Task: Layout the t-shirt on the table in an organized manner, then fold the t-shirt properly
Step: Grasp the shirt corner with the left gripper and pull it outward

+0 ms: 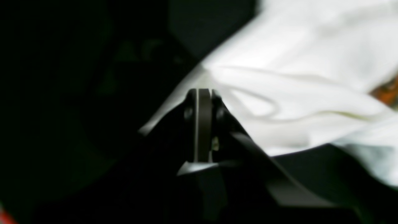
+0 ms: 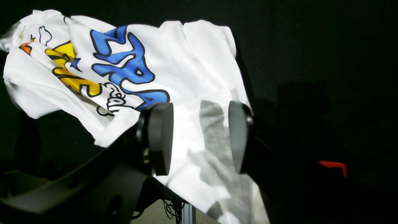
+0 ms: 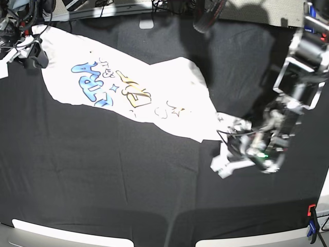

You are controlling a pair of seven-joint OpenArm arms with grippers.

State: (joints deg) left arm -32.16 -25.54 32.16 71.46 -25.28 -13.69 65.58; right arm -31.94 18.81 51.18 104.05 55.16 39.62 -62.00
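The white t-shirt (image 3: 154, 87) lies print side up and wrinkled, stretched diagonally across the black-draped table (image 3: 103, 180) from the far left toward the middle right. My left gripper (image 3: 234, 140) is at its near right corner. In the left wrist view this gripper (image 1: 203, 92) is shut, with nothing between the pads. My right gripper (image 3: 35, 54) is at the shirt's far left end. Its jaws (image 2: 199, 140) stand open over plain white cloth, just past the blue lettering of the t-shirt (image 2: 186, 62).
An orange and blue clamp (image 3: 311, 226) holds the black cloth at the near right table edge. A red clamp (image 2: 332, 165) shows to the right in the right wrist view. Cables and equipment (image 3: 169, 7) crowd the far edge.
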